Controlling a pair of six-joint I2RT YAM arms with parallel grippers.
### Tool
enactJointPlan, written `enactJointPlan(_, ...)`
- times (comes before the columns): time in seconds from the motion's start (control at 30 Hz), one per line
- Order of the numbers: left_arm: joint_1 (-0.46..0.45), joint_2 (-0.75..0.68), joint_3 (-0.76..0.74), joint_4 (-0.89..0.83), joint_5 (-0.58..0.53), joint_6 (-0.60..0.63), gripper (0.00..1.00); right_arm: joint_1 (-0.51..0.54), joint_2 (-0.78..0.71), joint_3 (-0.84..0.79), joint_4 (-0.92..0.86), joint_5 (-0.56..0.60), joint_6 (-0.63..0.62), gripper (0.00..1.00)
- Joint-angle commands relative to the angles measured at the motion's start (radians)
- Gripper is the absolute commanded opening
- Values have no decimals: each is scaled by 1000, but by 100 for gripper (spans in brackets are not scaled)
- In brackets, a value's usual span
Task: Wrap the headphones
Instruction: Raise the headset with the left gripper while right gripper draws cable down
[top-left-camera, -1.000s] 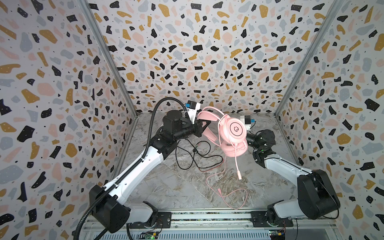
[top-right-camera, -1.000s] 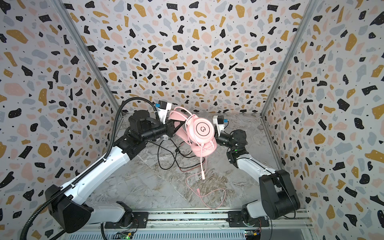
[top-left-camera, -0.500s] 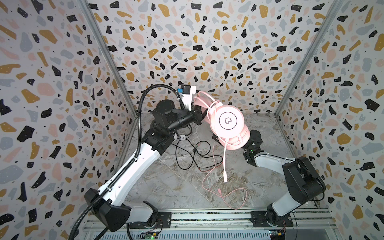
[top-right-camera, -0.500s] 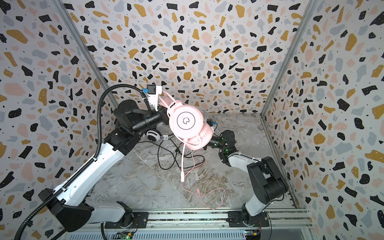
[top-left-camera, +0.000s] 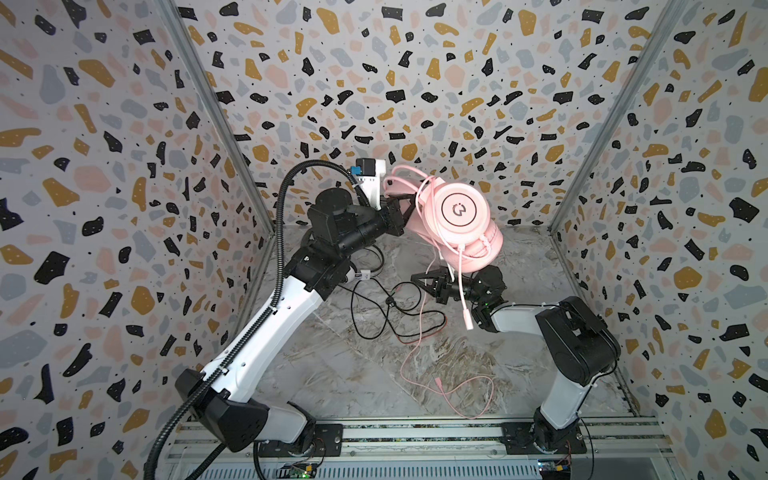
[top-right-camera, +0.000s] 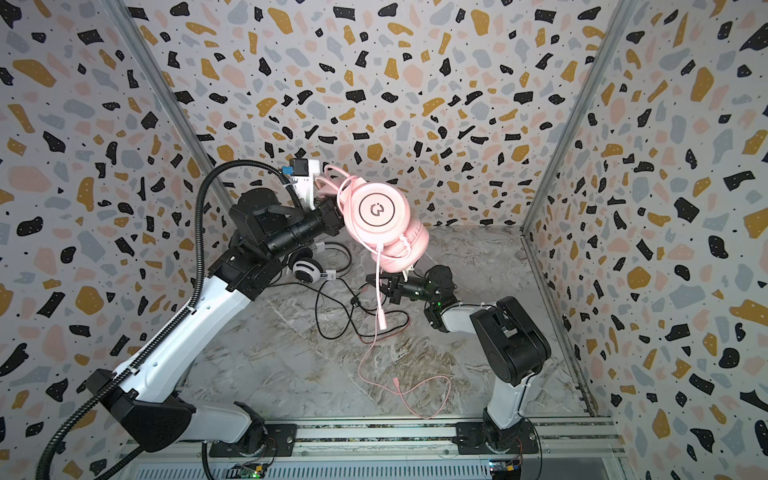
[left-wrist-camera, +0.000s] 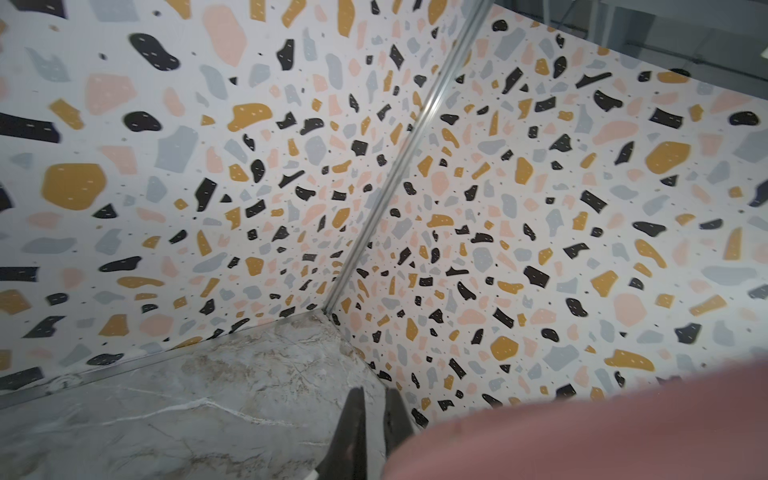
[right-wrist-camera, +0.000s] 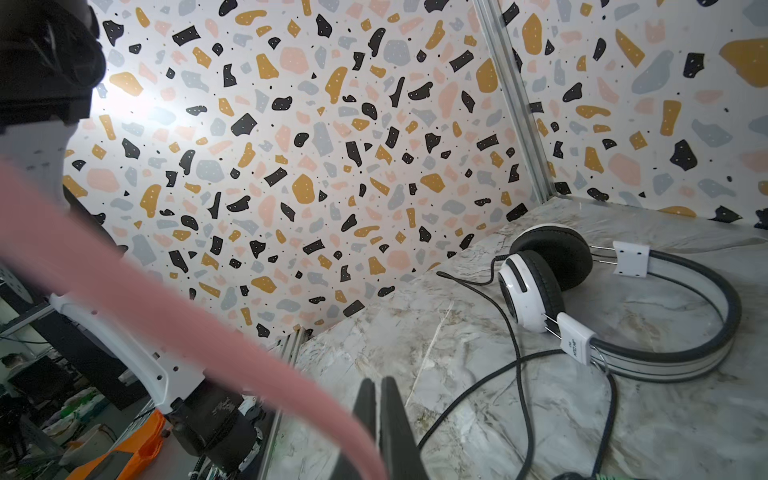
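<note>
The pink headphones (top-left-camera: 459, 212) (top-right-camera: 378, 212) hang high above the floor. My left gripper (top-left-camera: 399, 210) (top-right-camera: 332, 214) is shut on their headband, which shows as a pink blur (left-wrist-camera: 582, 428) beside the left gripper (left-wrist-camera: 372, 392). Their pink cable (top-left-camera: 419, 328) (top-right-camera: 365, 357) drops to the floor. Below the earcups my right gripper (top-left-camera: 417, 279) (top-right-camera: 372, 280) (right-wrist-camera: 378, 380) is shut on that cable, a blurred pink strand (right-wrist-camera: 187, 328) running out from between its fingers. The white headphones (top-right-camera: 305, 268) (right-wrist-camera: 536, 291) lie on the floor by the left arm, black cable (top-left-camera: 374, 316) (right-wrist-camera: 515, 353) spread loose.
The pink mic boom (top-left-camera: 465, 299) (top-right-camera: 380, 299) dangles over the right gripper. The pink plug end (top-left-camera: 438, 380) lies on the marble floor (top-left-camera: 332, 374) near the front rail (top-left-camera: 415, 434). Terrazzo walls close in on the back and both sides.
My left arm has lifted the pink headphones higher. My right gripper moved from behind the earcups to under them, opened briefly and shut on the hanging cable.
</note>
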Motion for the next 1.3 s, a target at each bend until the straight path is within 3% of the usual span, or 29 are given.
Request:
enactJointPlan(0.0, 36, -25, 53, -4, -215, -76, 0, -1, -79, -63, 44, 14, -16, 0)
enactJointPlan(0.1, 76, -33, 16, -8, -350, -141, 0, 5, -141, -139, 0, 34, -29, 0)
enactJointPlan(0.2, 137, -29, -6, -15, -404, -212, 0, 12, -218, -213, -46, 45, -59, 0)
enactJointPlan(0.6, 180, -27, -95, -33, -833, -270, 0, 203, -563, -226, -685, 212, -369, 0)
enactJointPlan(0.77, 167, 13, -106, -92, -985, -172, 0, 250, -673, -149, -936, 323, -463, 0)
enactJointPlan(0.9, 85, 39, -172, -83, -1172, -27, 0, 250, -733, -71, -1071, 410, -504, 0)
enactJointPlan(1.07, -52, 56, -252, -27, -1388, 93, 0, 248, -717, -1, -1108, 389, -495, 0)
enactJointPlan(1.27, -79, 44, -261, 37, -1401, 76, 0, 250, -637, -48, -936, 260, -373, 2)
